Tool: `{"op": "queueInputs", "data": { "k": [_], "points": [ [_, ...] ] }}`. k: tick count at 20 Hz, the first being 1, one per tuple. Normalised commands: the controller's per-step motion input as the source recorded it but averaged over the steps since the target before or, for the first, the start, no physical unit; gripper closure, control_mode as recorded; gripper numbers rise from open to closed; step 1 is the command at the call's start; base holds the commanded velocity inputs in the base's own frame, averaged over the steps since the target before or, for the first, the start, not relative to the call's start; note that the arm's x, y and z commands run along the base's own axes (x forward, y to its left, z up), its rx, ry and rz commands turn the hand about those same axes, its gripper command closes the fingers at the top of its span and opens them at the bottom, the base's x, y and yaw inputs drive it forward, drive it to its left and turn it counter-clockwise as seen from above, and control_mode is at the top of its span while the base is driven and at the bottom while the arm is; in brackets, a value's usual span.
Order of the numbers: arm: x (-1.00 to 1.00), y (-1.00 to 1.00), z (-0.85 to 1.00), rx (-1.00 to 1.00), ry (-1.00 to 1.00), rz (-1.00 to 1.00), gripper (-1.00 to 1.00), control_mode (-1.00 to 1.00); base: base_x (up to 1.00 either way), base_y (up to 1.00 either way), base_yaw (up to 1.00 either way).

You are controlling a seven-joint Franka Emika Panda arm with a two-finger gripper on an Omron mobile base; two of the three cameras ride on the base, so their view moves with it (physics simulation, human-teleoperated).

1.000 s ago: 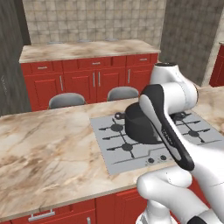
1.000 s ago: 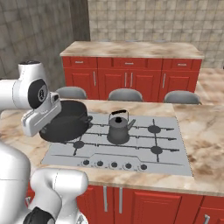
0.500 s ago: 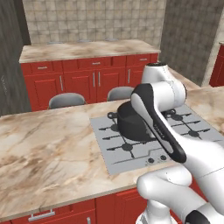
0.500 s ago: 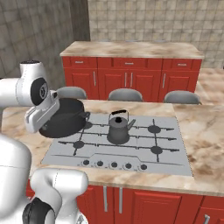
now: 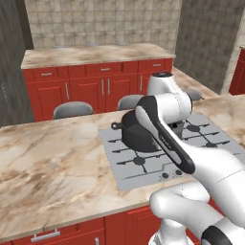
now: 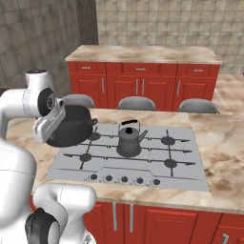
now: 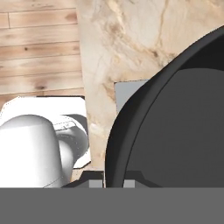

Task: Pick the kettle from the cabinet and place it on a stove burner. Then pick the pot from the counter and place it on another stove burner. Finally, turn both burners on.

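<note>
My gripper (image 7: 111,183) is shut on the rim of the black pot (image 6: 71,126), one fingertip on each side of the wall. The pot (image 5: 136,136) hangs slightly tilted over the rear left burner of the grey cooktop (image 6: 143,164), close above its grate. In the hand view the pot's dark inside (image 7: 183,127) takes up the right half. The dark grey kettle (image 6: 128,139) stands upright on a middle burner, to the right of the pot and apart from it. My arm hides the gripper in the left base view. The cabinet and the counter are in view.
A row of small knobs (image 6: 124,179) lines the cooktop's front edge. The cooktop sits in a long marbled island (image 5: 52,167). Grey chairs (image 6: 137,103) stand behind it, and a run of red cabinets (image 5: 95,86) lies farther back.
The arm has carried the pot leftward and a little farther back over the cooktop, toward the rear left burner. The kettle has stayed put.
</note>
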Motion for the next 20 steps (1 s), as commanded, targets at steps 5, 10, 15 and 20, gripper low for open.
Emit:
{"op": "queueInputs", "data": {
  "k": [5,10,15,20],
  "points": [
    [0.42,0.0,-0.04,0.0,0.0,0.0,1.0,-1.0,0.0,0.0,0.0],
    [0.41,0.0,-0.02,0.0,0.02,0.0,1.0,-1.0,0.0,0.0,0.0],
    [0.32,0.0,-0.16,0.0,0.08,0.0,1.0,-1.0,0.0,0.0,0.0],
    [0.31,0.0,-0.21,0.0,0.06,0.0,1.0,-1.0,0.0,0.0,0.0]
  ]
}}
